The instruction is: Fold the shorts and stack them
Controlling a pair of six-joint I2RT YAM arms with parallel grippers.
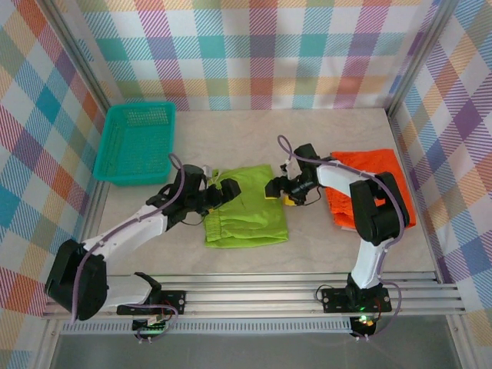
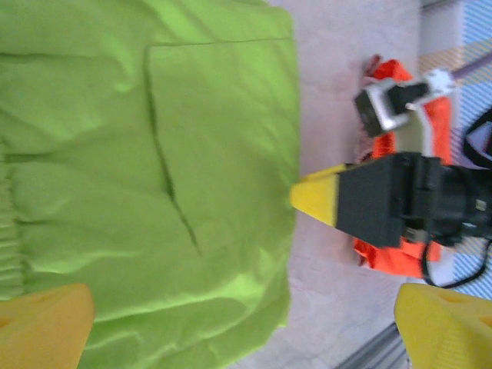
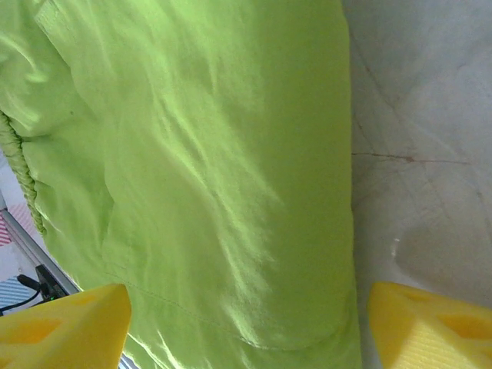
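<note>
Left pincer (image 1: 224,187), right pincer (image 1: 278,192) both apart, flanking lime green shorts (image 1: 250,211).

The pale table (image 1: 231,138) carries lime green shorts (image 1: 247,207), orange shorts (image 1: 369,160) and a teal basket (image 1: 138,146).

A teal plastic mesh basket (image 1: 142,115) is set at the far left of a pale, faintly veined bench (image 1: 231,138). The bench is enclosed by walls (image 1: 261,54) covered in pastel plaid, and metal rails (image 1: 261,296) are fixed along its near edge.
</note>
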